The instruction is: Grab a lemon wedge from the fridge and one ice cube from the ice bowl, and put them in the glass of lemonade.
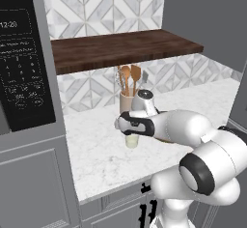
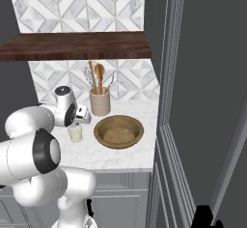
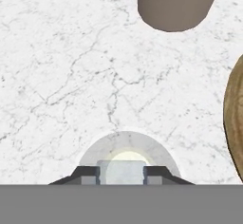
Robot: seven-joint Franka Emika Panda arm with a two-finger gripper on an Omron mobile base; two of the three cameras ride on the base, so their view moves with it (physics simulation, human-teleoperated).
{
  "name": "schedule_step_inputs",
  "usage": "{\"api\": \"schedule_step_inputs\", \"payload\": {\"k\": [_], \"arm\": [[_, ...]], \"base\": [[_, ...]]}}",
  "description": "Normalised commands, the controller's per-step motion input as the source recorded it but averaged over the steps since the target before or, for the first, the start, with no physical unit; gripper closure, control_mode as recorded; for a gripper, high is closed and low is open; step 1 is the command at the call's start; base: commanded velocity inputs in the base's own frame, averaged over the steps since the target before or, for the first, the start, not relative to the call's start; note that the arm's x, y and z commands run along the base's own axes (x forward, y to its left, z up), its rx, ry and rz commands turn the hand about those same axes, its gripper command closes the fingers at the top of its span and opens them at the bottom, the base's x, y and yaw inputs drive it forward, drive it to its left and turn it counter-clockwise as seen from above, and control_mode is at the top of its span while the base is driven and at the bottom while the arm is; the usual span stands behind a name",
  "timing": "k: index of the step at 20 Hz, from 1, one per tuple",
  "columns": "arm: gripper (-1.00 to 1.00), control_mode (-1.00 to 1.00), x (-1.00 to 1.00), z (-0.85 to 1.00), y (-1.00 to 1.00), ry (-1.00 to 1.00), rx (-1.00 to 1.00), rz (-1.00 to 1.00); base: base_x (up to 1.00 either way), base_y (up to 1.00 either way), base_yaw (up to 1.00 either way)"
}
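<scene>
Marble desk runs from the dark microwave panel at the upper left of the left base view to the tall dark fridge that walls off the right half of the right base view; its front edge crosses low in both views, above grey cabinet fronts. Bare stone lies open to the left of the arm in the left base view, while a dark wooden shelf hangs across the tiled wall higher up. At the back stands a tan crock of wooden spoons, and the ice bowl sits just right of centre in the right base view, near the fridge side and close to the desk's front edge. The glass of lemonade stands left of the bowl, a small gap between them, with pale yellow liquid in it. The gripper hangs right above that glass, pointing down: in the hand view the round rim of the glass curves around the two dark finger tips at the bottom centre. The jaws stand narrow, and a pale, translucent block, seemingly an ice cube, sits clamped between them over the yellow liquid. The bowl's wooden rim shows at the right edge of the hand view, the crock's base at the top.
</scene>
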Motion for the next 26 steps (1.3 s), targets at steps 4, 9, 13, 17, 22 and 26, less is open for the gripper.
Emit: {"api": "schedule_step_inputs", "payload": {"k": [4,9,13,17,22,26], "arm": [[-1.0,-1.0,0.0,0.0,0.0,0.0,0.0,0.0],[-1.0,-1.0,0.0,0.0,0.0,0.0,0.0,0.0],[-1.0,-1.0,-0.01,0.06,0.0,0.0,0.0,0.0],[-1.0,-1.0,-0.68,0.4,0.0,-0.06,0.0,0.0],[-1.0,-1.0,-0.96,0.43,-0.23,-0.12,0.0,0.0],[-1.0,-1.0,-0.91,0.13,-0.63,-0.13,0.0,-0.03]], "base": [[0.0,0.0,0.0],[0.0,0.0,0.0],[0.0,0.0,0.0],[0.0,0.0,0.0],[0.0,0.0,0.0],[0.0,0.0,0.0]]}}
